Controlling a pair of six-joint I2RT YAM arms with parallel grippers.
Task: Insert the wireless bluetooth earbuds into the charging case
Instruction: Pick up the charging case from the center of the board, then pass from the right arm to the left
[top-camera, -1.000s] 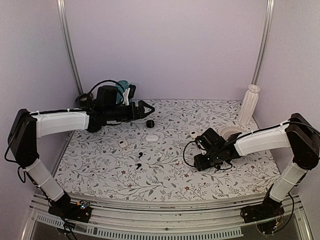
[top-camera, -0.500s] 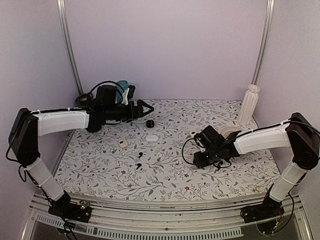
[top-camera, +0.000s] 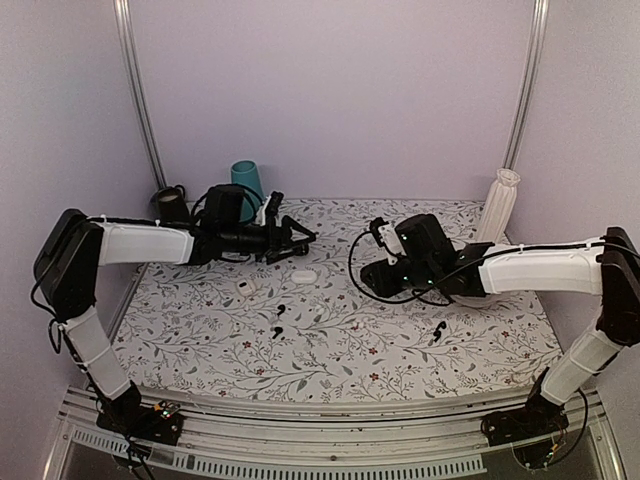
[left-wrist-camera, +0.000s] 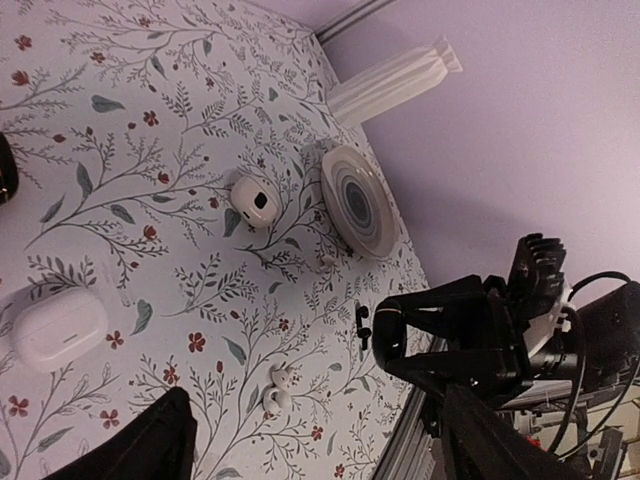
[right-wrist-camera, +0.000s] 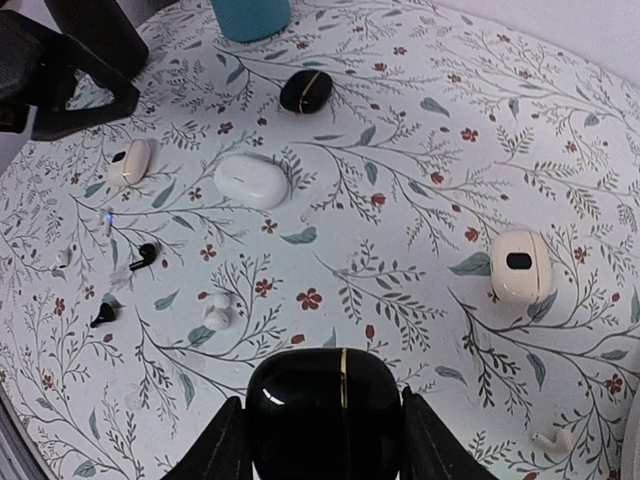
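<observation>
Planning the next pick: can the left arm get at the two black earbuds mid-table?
Probably yes: its open end effector hangs near the earbuds, only a white case between them.

Lower half of charging case (right-wrist-camera: 325, 405) cut off by bottom edge; teal cup (right-wrist-camera: 250, 15) top cropped.

We see our left gripper (top-camera: 303, 245) spread open at ten o'clock on the flowered table (top-camera: 330, 370), with a white case (top-camera: 304, 276) just at its six. Two black earbuds (top-camera: 278, 309) lie at eight o'clock. Two more earbuds lie at four, near our right gripper (top-camera: 378, 278), which reaches in from three.
</observation>
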